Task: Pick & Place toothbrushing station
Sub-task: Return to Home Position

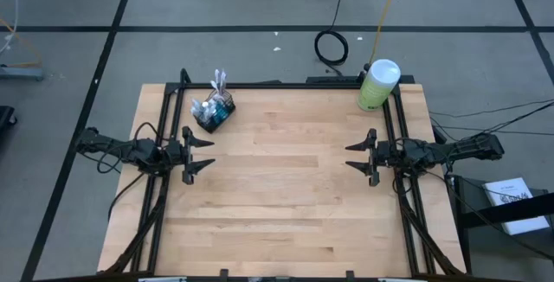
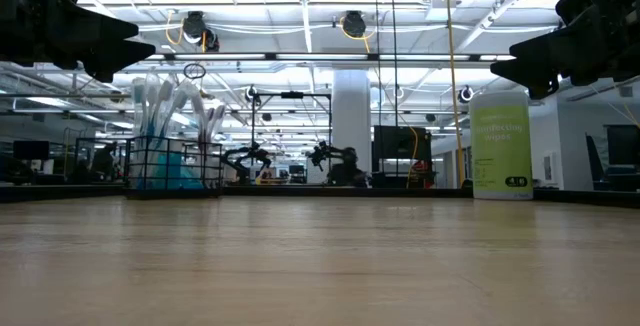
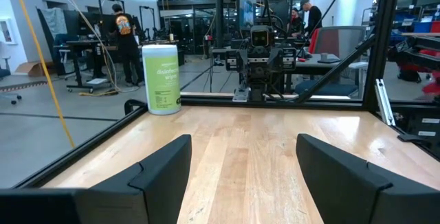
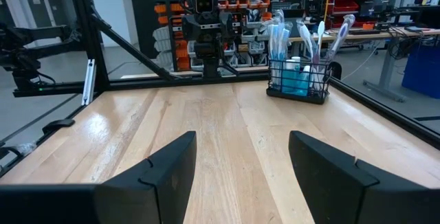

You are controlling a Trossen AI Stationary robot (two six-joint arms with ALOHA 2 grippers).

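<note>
A small dark wire-mesh holder (image 1: 215,114) stands on its base at the table's far left, with several blue-and-white toothbrushes (image 1: 218,83) sticking up out of it. It also shows in the right wrist view (image 4: 298,80) and the low view (image 2: 172,163). My left gripper (image 1: 201,155) is open and empty above the table's left side, nearer than the holder. My right gripper (image 1: 359,157) is open and empty above the table's right side. The two grippers face each other.
A pale green canister with a white lid (image 1: 377,85) stands at the table's far right corner. A dark frame rail (image 1: 286,84) runs along the far edge and down both sides. Bare wood (image 1: 286,187) lies between the grippers.
</note>
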